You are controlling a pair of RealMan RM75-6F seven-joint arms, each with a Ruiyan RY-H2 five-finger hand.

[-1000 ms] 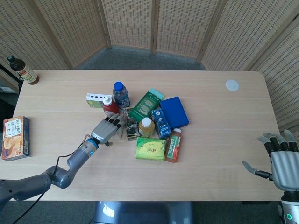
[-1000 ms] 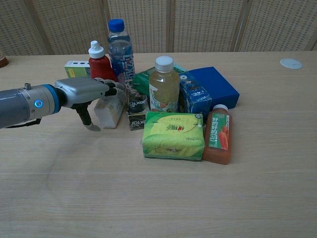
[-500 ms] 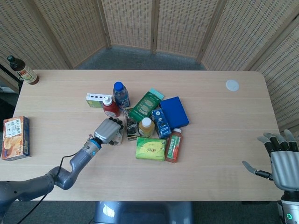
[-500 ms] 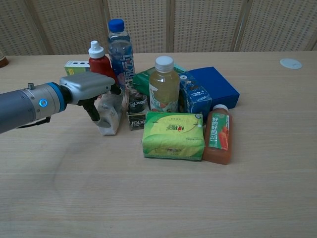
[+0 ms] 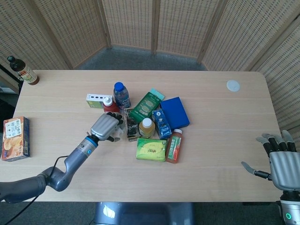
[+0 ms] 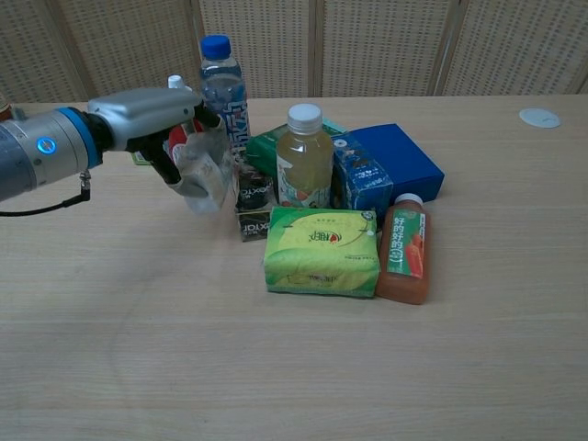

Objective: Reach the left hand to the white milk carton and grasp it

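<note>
Since half a second ago we see our left hand [image 6: 152, 115] has risen off the desk [image 6: 294, 367] with the white milk carton [image 6: 204, 175] clasped in its fingers; earlier the carton stood on the wood, and now it hangs tilted in the air beside the red sauce bottle [image 5: 110, 107] and the water bottle [image 6: 221, 87]. The rest of the pile has not shifted: the juice bottle [image 6: 304, 156], the green tissue pack [image 6: 322, 250], the orange drink bottle [image 6: 402, 248] lying flat, the small blue carton [image 6: 361, 184] and the blue box [image 6: 395, 158]. Our right hand [image 5: 281, 161] stays at the near right corner, fingers spread and holding nothing.

Only the head view shows that right hand, the snack box [image 5: 15, 138] at the left edge and the top of the dark bottle [image 5: 22, 70] at the far left corner. The chest view alone shows the carton clear of the desk.
</note>
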